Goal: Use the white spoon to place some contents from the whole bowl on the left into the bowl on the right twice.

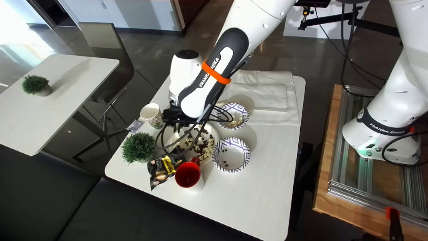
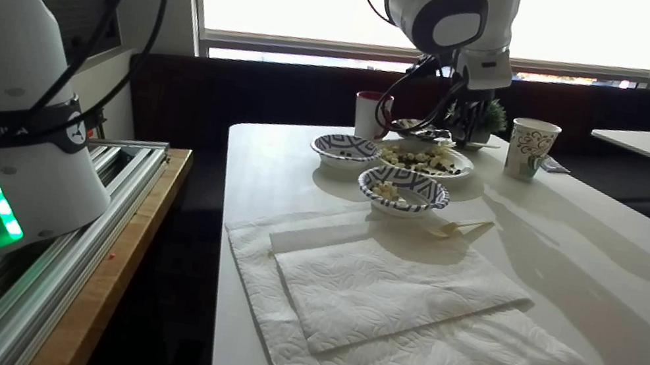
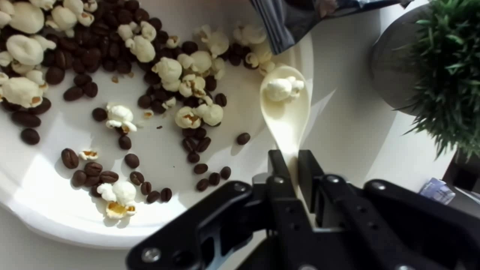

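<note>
At the edge of a plate [image 3: 78,234] of popcorn [image 3: 167,71] and dark beans [image 3: 90,56], the jaws grip a spoon [image 3: 287,118] cradling popcorn

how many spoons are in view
2: a spoon in the claw, and a second spoon lying near the bowl holding some popcorn. Others could be hidden.

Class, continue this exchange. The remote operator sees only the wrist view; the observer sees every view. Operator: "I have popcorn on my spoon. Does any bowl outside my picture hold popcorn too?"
Observer: Yes. In both exterior views, the patterned bowl nearer the paper towels has some popcorn in it.
Operator: Is there anything next to it?
Observer: In an exterior view, a second patterned bowl stands beside it, with a few of what look like dark beans inside.
</note>
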Controlling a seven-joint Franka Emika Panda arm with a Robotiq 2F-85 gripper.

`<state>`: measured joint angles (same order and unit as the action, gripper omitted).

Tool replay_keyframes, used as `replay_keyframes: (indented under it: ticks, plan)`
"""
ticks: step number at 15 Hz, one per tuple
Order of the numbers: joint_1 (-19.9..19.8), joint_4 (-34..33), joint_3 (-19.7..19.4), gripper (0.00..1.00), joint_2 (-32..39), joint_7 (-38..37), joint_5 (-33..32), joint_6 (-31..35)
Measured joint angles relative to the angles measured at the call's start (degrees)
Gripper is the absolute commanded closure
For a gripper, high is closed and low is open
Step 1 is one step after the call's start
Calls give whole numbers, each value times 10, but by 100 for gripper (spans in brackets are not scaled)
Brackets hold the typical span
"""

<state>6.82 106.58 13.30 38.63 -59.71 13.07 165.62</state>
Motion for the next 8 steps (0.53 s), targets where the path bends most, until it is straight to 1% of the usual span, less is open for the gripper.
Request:
replay_keyframes:
  ticks: [5, 7, 8]
  plan:
    - [-76, 16, 76, 97, -6, 156, 91, 0]
    - [-105, 26, 102, 97, -17, 223, 124, -17]
    - [-116, 33, 108, 97, -27, 254, 139, -35]
